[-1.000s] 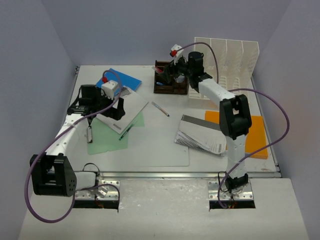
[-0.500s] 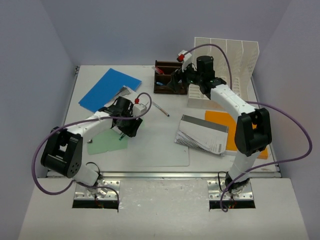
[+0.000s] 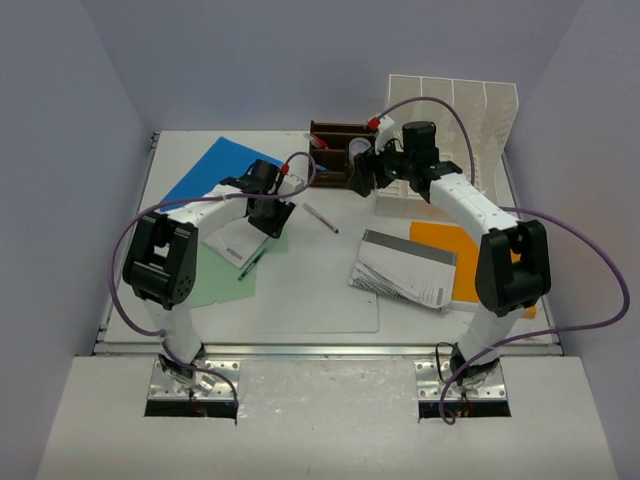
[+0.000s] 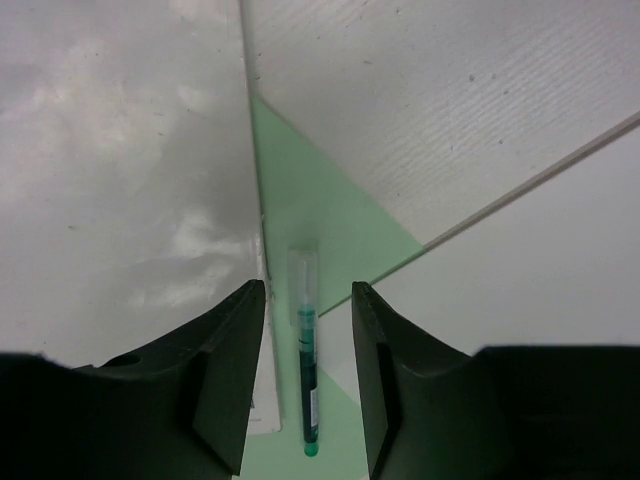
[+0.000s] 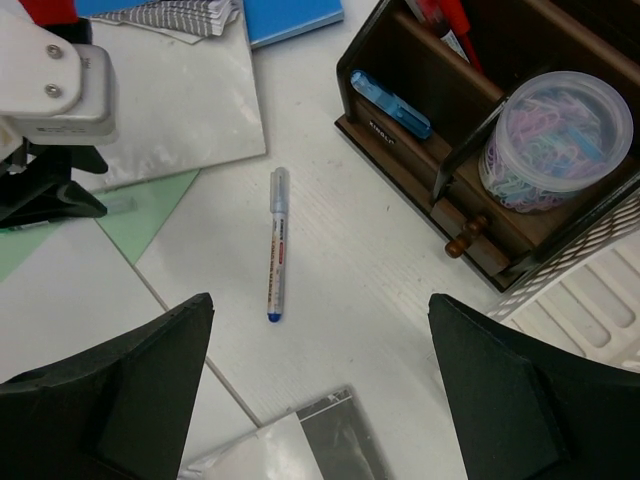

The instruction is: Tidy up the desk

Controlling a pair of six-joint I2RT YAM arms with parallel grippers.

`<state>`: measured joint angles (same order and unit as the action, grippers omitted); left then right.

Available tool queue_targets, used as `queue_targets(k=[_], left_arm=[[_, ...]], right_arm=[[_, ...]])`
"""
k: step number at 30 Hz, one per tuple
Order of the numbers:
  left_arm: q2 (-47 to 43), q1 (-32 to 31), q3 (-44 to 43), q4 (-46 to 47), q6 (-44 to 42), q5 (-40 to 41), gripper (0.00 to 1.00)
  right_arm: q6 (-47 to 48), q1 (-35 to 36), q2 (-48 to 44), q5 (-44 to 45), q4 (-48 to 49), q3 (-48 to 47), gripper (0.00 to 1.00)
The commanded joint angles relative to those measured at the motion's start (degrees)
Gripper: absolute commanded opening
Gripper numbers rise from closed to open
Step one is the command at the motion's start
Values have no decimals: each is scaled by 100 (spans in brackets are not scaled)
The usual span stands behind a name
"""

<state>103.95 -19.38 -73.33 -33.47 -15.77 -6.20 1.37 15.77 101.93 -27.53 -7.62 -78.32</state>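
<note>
Left of the pen organizer (image 3: 335, 165), the left gripper (image 4: 307, 300) hangs part-open and empty over a green pen (image 4: 306, 370). The desk (image 3: 420, 325) lies beneath the organizer, its long axis running left to right. Just beside the organizer, the right gripper (image 5: 320, 300) gapes wide, holding nothing.

The desk (image 3: 180, 150) looks smooth and matt white, edged along the bottom of the top view by a bare metal rail (image 3: 330, 349). The pen organizer (image 5: 400, 160) is dark brown wood with a slight sheen, and the tub (image 5: 555, 135) in it is clear plastic (coloured clips show through). At the left of the left wrist view a glossy sleeve (image 4: 130, 180) reflects light. The green sheet (image 4: 320, 220) is matt, and the pen (image 4: 308, 380) has a clear plastic cap.
</note>
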Motion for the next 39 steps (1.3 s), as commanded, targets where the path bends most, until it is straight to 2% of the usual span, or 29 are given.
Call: queue_targets(k=[1,6,18,21,25,28,33,34,37,39], left_arm=[[356,8,-329,-356,39,-24,37],[633,4,-502,-572,13,25,31],[1388,-165,-834,-832,-22,351,26],[1477,-172,-925,-854,-23,401,19],[1344,-172,-1189,-1131,-4,301,0],[1094,-172,-1559,-1493,39,128,0],[472,-172,-2490,-1865,99,-642,0],[142,-172,-2725,-1770,143,-680,0],[-817,-172,-2384,-522,471,-558,0],[-1444,-172,-1636,1331,977,-337,0]], right_arm=[[-93,-116,-219,-119,110,-64,88],[-329,-215,-175,-152,118,-104,88],[-381,-331,-298,-273,182,120,86],[-357,-347,-351,-279,192,161,85],[-330,-364,-448,-297,181,186,84],[-313,-364,-559,-314,138,195,84],[-269,-382,-753,-279,120,247,86],[-251,-399,-788,-262,120,265,87],[-343,-465,-850,-222,75,267,92],[-470,-511,-847,-194,60,286,99]])
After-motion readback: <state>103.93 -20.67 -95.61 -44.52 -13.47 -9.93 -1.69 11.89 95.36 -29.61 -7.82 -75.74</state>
